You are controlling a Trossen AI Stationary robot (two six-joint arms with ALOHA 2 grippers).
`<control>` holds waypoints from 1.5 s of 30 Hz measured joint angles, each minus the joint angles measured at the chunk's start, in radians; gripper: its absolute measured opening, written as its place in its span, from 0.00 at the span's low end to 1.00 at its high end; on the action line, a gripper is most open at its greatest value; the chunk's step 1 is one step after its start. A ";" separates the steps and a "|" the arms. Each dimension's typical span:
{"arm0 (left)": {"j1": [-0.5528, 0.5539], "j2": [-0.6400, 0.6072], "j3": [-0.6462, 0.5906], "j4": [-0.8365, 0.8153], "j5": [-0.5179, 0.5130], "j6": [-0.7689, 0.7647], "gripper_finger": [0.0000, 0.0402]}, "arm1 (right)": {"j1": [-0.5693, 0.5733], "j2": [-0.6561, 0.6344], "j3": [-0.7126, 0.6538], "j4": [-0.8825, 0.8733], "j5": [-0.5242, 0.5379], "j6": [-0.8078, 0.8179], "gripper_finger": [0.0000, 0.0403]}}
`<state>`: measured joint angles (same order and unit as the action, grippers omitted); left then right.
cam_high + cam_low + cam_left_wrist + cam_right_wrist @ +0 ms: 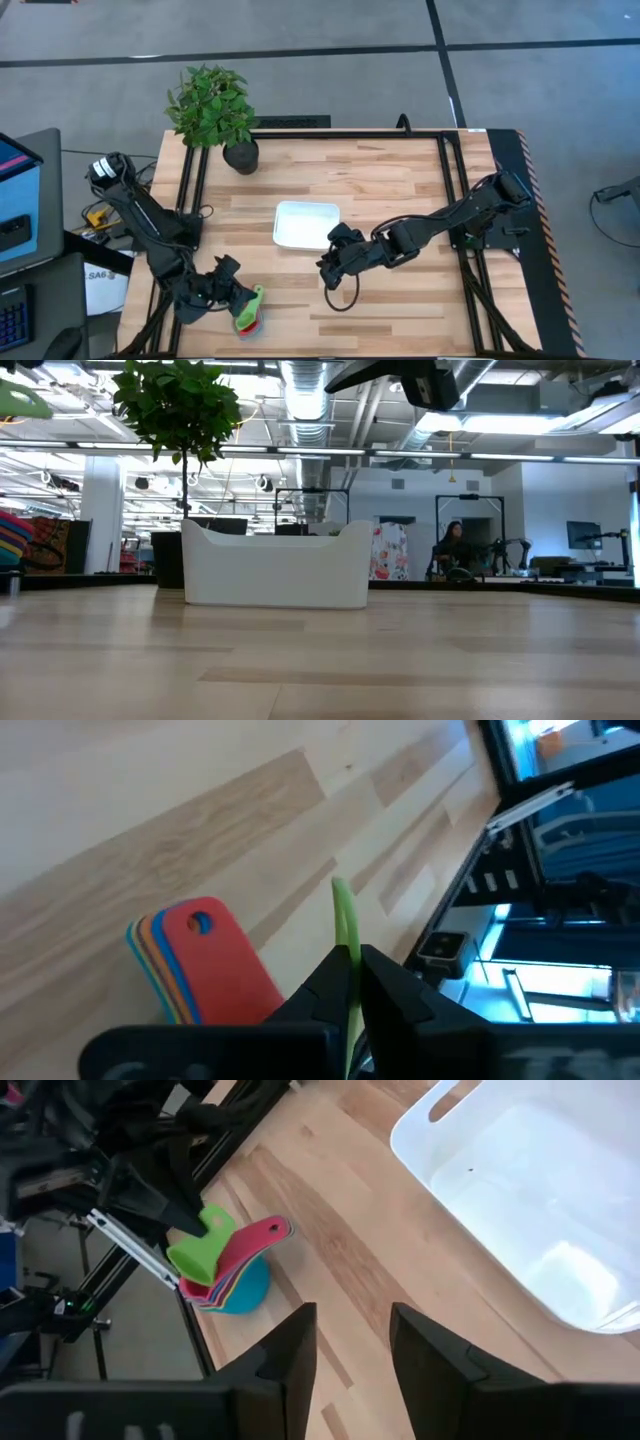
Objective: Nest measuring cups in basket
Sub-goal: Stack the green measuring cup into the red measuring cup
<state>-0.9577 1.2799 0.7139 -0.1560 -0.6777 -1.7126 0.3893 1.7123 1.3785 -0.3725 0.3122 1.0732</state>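
- Presently, left gripper: at the near-left part of the table, fingers pinched tight on the flat handle of the small green plastic scoop cup, which is held above the stack.
- Stack of coloured plastic measuring cups: on the wood just beside the left gripper, well apart from the basket; red handle uppermost in the fan, with orange, yellow and blue edges under it.
- Handling note, as a judgement: keep the green cup level and seat it squarely in the red one before letting go; the whole stack goes to the basket after.
- Shallow white rectangular plastic basket: mid-table, nothing seen in it.
- Right gripper: just right of and nearer than the basket, fingers parted, holding nothing, aimed across the table towards the stack.
- Left arm: bent low along the table's left edge.
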 joint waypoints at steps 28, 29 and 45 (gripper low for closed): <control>-0.008 0.014 0.000 -0.108 0.119 -0.099 0.04 | -0.010 0.001 0.000 0.004 -0.083 0.038 0.40; -0.008 0.013 0.002 -0.110 0.117 -0.109 0.04 | -0.010 0.001 0.000 0.004 -0.083 0.042 0.40; -0.008 -0.053 0.011 -0.134 0.168 -0.020 0.04 | -0.010 0.001 0.000 0.007 -0.081 0.044 0.41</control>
<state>-0.9653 1.2270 0.7246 -0.2901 -0.5098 -1.7328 0.3790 1.7130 1.3785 -0.3656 0.2311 1.1175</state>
